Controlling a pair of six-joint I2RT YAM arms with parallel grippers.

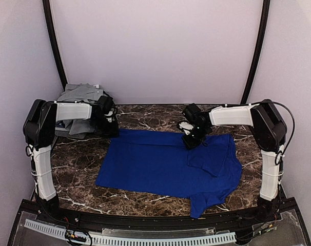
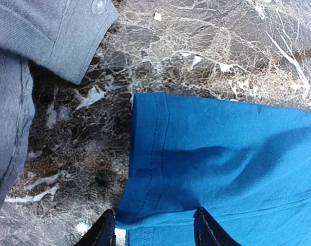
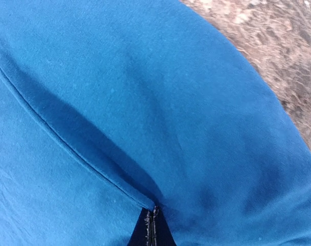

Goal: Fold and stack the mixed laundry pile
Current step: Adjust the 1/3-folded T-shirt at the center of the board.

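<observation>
A royal-blue T-shirt (image 1: 166, 161) lies spread on the marble table, with a sleeve folded over its right side. My left gripper (image 1: 108, 122) is at the shirt's far-left corner. In the left wrist view it (image 2: 154, 231) is open, with the blue hemmed edge (image 2: 150, 154) lying between its fingers. My right gripper (image 1: 192, 139) is at the shirt's far edge, right of centre. In the right wrist view it (image 3: 153, 225) is shut, pinching a fold of the blue fabric (image 3: 145, 102). A light-grey shirt (image 1: 81, 95) lies heaped at the back left. Its buttoned cuff (image 2: 58, 36) shows in the left wrist view.
The dark marble table (image 1: 78, 169) has a black front rim, and pale walls close it in at the back and sides. The grey heap lies just behind my left arm. Bare marble (image 2: 207, 46) shows beyond the blue hem.
</observation>
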